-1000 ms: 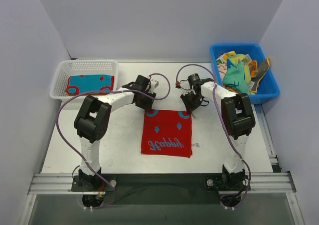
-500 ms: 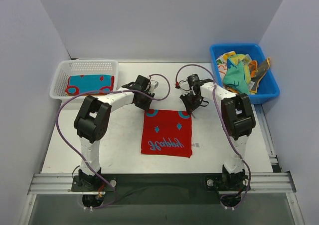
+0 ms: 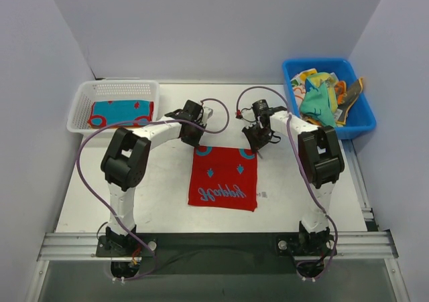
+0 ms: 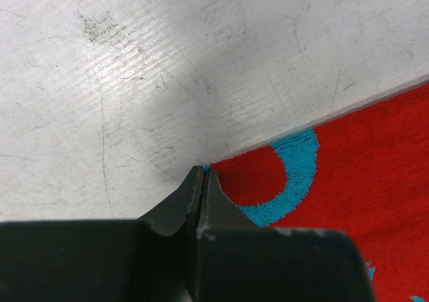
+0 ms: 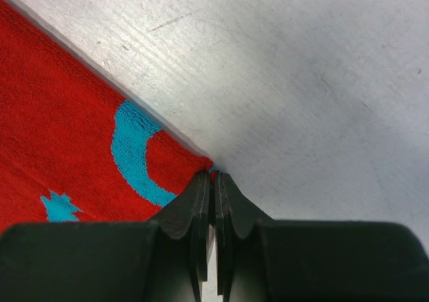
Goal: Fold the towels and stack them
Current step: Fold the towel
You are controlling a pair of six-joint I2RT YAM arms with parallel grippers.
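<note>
A red towel [image 3: 223, 177] with blue prints and lettering lies flat on the table in the middle. My left gripper [image 3: 196, 141] is shut on its far left corner [image 4: 213, 171], where the tips [image 4: 203, 173] pinch the cloth. At the far right corner [image 5: 206, 163], my right gripper [image 3: 255, 142] is shut on the towel too, its tips [image 5: 214, 179] pinching the edge. A folded teal and red towel [image 3: 121, 112] lies in the white mesh basket [image 3: 82, 100]. More crumpled towels [image 3: 322, 98] fill the blue bin [image 3: 362, 118].
The white basket stands at the far left of the table, the blue bin at the far right. Purple cables [image 3: 221, 108] loop above both wrists. White walls close in the table on three sides.
My left gripper has closed on the towel's far left corner. The towel's near edge has shifted slightly. The right gripper has stayed shut on its corner.
</note>
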